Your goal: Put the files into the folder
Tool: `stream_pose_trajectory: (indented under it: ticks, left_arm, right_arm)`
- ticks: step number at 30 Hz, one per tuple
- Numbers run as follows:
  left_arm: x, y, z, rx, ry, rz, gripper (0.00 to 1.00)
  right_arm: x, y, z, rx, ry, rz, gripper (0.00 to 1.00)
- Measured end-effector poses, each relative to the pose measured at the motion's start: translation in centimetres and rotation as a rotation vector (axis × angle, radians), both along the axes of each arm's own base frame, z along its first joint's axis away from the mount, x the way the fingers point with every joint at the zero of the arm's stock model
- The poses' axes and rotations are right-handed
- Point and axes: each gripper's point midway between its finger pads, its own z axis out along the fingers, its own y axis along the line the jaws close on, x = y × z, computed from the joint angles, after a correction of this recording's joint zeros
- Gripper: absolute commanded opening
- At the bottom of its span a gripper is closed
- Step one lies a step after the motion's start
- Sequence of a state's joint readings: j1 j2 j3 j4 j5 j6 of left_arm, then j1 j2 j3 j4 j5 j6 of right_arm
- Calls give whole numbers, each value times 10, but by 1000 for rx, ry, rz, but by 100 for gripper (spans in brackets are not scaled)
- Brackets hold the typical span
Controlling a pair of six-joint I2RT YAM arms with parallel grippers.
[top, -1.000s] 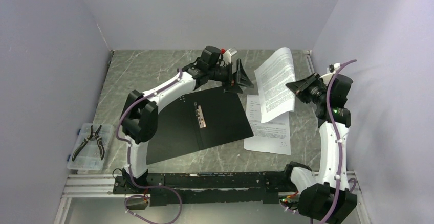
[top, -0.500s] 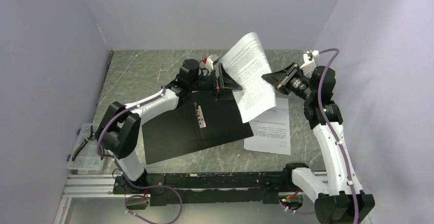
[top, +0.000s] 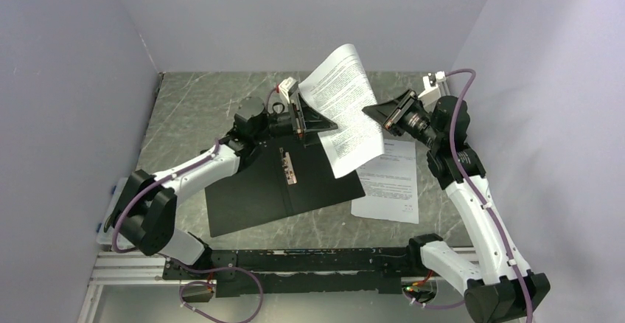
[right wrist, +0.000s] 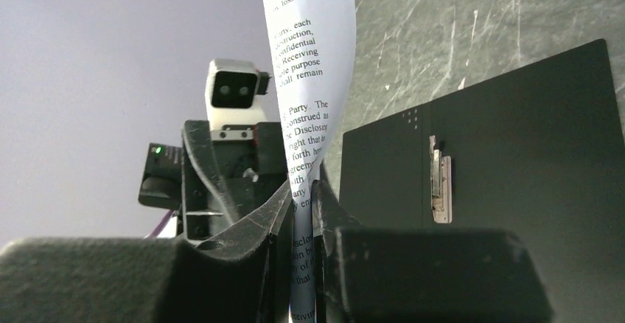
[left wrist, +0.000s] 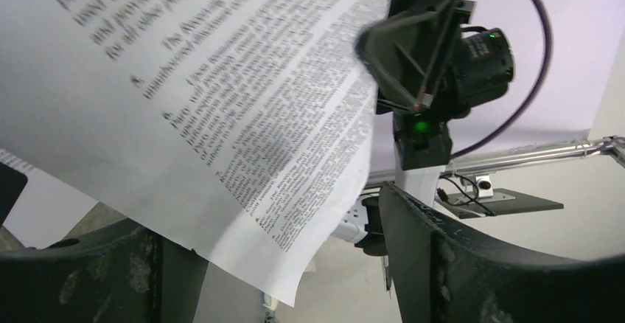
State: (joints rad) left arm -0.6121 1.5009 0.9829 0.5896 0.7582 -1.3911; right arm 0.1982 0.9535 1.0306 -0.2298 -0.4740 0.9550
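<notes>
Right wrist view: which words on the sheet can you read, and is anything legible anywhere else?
held sheet, right wrist view, fragments only:
"loss or"
"Party, each"
"confidential"
"Receiving"
"shall remain"
"Party. The"
Left wrist view: the same sheet's print is motion-blurred and unreadable.
Top view: print on the held sheet and on the sheets on the table is too small to read.
folder: no text visible on its black inside.

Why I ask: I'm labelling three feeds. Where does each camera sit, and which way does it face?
Top external: fixed above and behind the bases, looking down on the table; left arm, right arm, open folder and held sheet show.
Left wrist: on the left arm, facing the right gripper across the sheet; its own fingers, apart, frame the bottom.
Right wrist: on the right arm, facing the folder; its own fingers pinch the sheet.
Shared: all three show the held sheet.
</notes>
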Motion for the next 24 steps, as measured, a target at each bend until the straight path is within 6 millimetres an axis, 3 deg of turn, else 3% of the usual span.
stream_pose_trajectory:
  ticks: [4,8,16,20,24]
  left_arm:
    - [-7,7,19,-27,-38,16,72]
    - [-10,10,27,-41,-56,23,55]
    - [-8,10,24,-30,-57,30,5]
    - [-7,10,21,-19,-49,34,3]
    - [-8,10,19,-10,-50,36,3]
  right_arm:
    - [0,0,-1,10,2,-16,17]
    - [-1,1,-2,17,5,-19,17]
    - [-7,-1,2,28,-7,-36,18]
    - [-11,-2,3,29,-16,-34,21]
    - [-14,-2,4,27,-27,-32,33]
